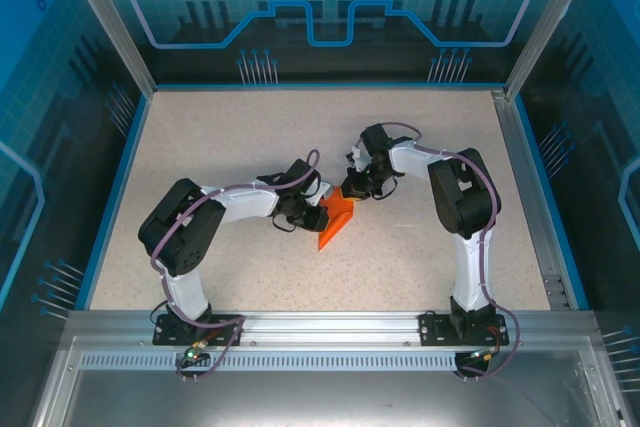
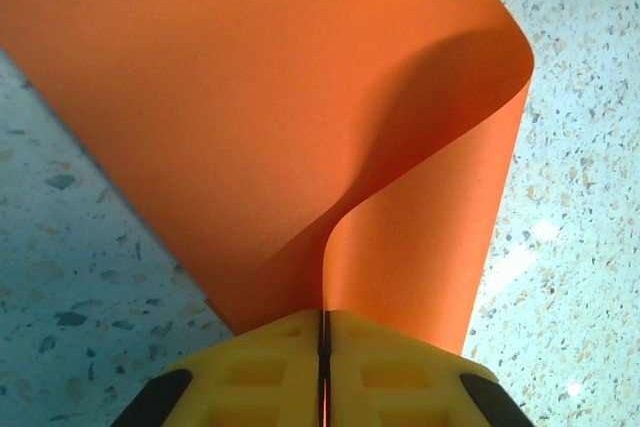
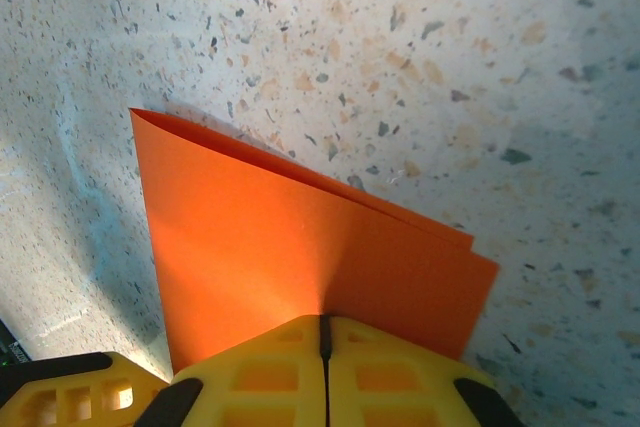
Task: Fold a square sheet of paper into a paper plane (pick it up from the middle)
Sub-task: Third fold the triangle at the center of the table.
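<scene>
While left tool (image 2: pixel 323 332) clamps it, sheet (image 1: pixel 334 221) tapers near-left — diagonal.

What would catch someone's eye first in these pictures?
The bright orange sheet of paper grabs the eye, at the middle of the speckled table. The left claw is shut on its curling edge; the right claw pinches its folded, doubled edge.

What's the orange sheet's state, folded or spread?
Folded: sheet shows two offset layers at the right gripper, a curled flap at the left gripper.
</scene>
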